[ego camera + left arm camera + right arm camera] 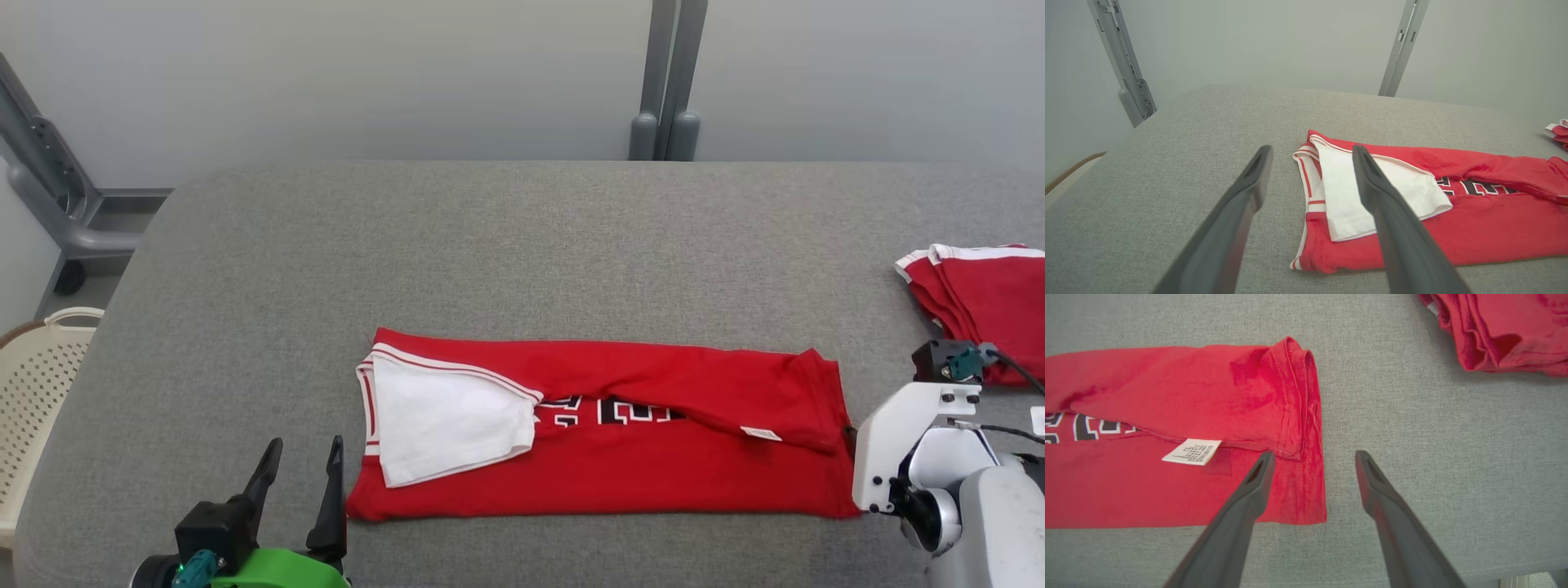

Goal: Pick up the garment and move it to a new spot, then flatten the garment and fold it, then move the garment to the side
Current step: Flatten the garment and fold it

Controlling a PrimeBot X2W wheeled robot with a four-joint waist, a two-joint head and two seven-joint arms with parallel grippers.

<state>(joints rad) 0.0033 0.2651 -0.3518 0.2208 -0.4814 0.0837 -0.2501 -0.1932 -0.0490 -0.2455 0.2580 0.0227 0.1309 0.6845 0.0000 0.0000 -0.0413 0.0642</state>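
Note:
The garment (637,457) is a red shirt with white sleeves and black lettering, folded lengthwise into a long band on the grey table (490,245). A white sleeve (445,420) lies folded over its left end. My left gripper (302,457) stands open just left of that end, empty; in the left wrist view its fingers (1372,179) frame the sleeve (1372,192). My right gripper (1312,457) hangs open above the garment's right hem (1310,428), one finger over the cloth and one over the table. A white label (1192,451) shows on the fold.
A second folded red garment (988,286) lies at the table's right edge. A cream perforated basket (33,384) stands off the table's left side. Grey metal posts (665,82) rise behind the table.

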